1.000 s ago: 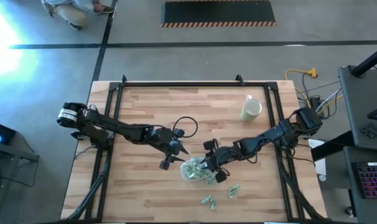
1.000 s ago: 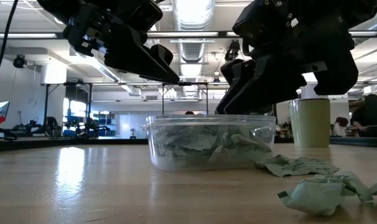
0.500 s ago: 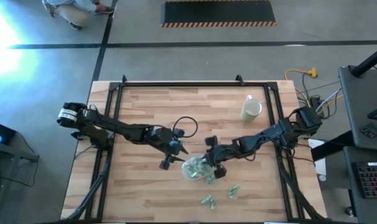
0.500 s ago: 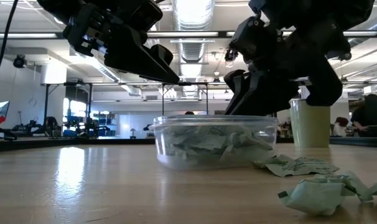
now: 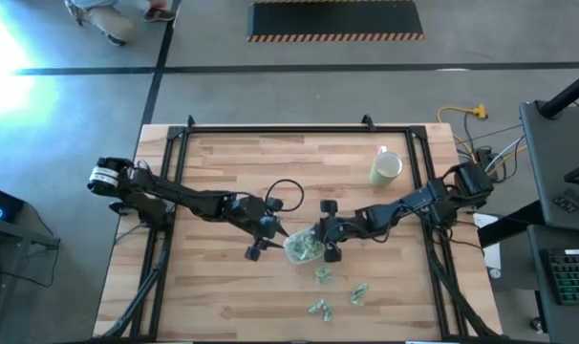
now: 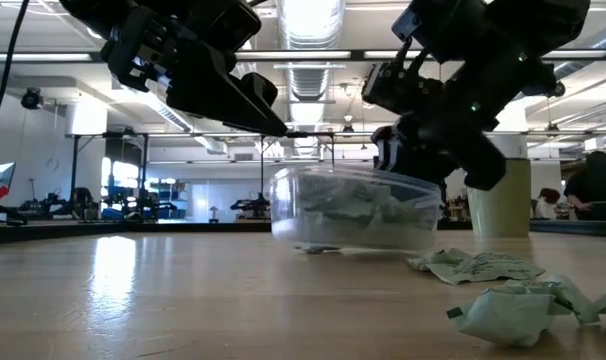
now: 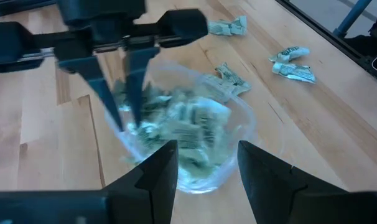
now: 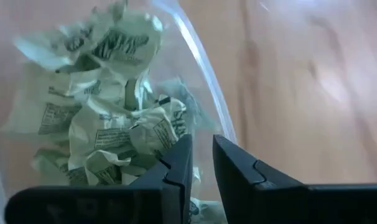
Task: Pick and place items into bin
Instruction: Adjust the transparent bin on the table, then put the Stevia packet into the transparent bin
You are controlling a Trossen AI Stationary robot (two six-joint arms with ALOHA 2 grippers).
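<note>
The bin [image 5: 304, 249] is a small clear plastic tub, filled with crinkly pale-green and whitish items [image 8: 107, 124]. My right gripper [image 5: 321, 245] is shut on it at its right side. My left gripper [image 5: 268, 242] hovers open just left of the bin and touches nothing; in the left wrist view its fingers [image 7: 204, 158] frame the tub from above. Three loose items lie flat on the wood nearer the near edge [image 5: 323, 277] [image 5: 358, 291] [image 5: 318, 308], also seen in the low view [image 6: 473, 267]. My right gripper [image 8: 202, 146] grips the bin's rim [image 8: 213, 118] on the side toward the table's right. One finger is inside among the items and one outside the wall. The fingers slant down from the right. The bin [image 6: 358, 210] hangs tilted; whether its base touches the table I cannot tell.
A cream mug [image 5: 385, 169] stands upright toward the far right of the table. A black cable loop [image 5: 285, 189] lies beside the left arm. Bare wood [image 5: 213, 296] stretches across the near left. A black frame edges the table.
My right gripper has moved toward the far edge, turning as it went, with the bin in its hold. The bin has come up off its flat stand and tipped. An item near the bin's former place now lies uncovered on the wood.
</note>
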